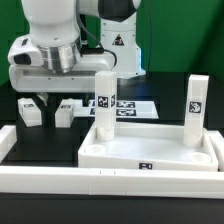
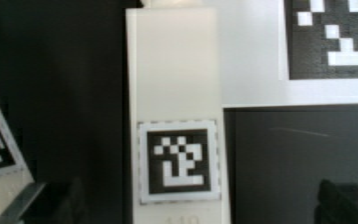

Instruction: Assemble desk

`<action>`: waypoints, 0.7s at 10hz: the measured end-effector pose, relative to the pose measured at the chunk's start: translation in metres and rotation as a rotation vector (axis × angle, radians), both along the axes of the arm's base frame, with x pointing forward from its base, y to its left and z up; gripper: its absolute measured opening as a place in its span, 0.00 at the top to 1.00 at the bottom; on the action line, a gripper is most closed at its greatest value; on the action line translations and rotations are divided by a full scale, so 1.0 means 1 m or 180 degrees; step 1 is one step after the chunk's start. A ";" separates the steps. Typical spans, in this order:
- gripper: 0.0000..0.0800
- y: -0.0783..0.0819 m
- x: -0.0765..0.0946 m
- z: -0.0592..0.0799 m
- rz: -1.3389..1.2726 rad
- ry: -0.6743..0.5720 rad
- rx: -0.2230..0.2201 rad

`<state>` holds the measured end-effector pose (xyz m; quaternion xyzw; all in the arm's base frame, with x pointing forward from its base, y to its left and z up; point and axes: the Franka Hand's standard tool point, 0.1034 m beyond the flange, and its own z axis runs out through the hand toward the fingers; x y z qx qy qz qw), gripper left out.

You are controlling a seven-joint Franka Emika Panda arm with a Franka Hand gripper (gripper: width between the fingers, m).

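Observation:
The white tabletop (image 1: 150, 150) lies tray-like in the middle of the exterior view. Two white legs stand upright on it, one (image 1: 103, 100) towards its left and one (image 1: 196, 106) at its right. Two more legs (image 1: 30, 111) (image 1: 65, 111) lie on the black table left of it. The arm's white wrist (image 1: 48, 58) hangs above those; its dark fingers show there. In the wrist view a long white leg (image 2: 176, 90) with a square marker runs between my fingers. My gripper (image 2: 185, 203) is open, each finger (image 2: 19, 205) well clear of the leg.
The marker board (image 1: 135, 105) lies flat behind the tabletop and shows again in the wrist view (image 2: 332, 38). Long white border rails (image 1: 100, 185) run along the front and the exterior view's left. The robot base (image 1: 116, 42) stands at the back.

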<state>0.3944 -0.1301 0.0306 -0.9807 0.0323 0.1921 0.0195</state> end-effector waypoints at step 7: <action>0.19 -0.012 0.004 -0.011 0.0140 0.0058 0.0027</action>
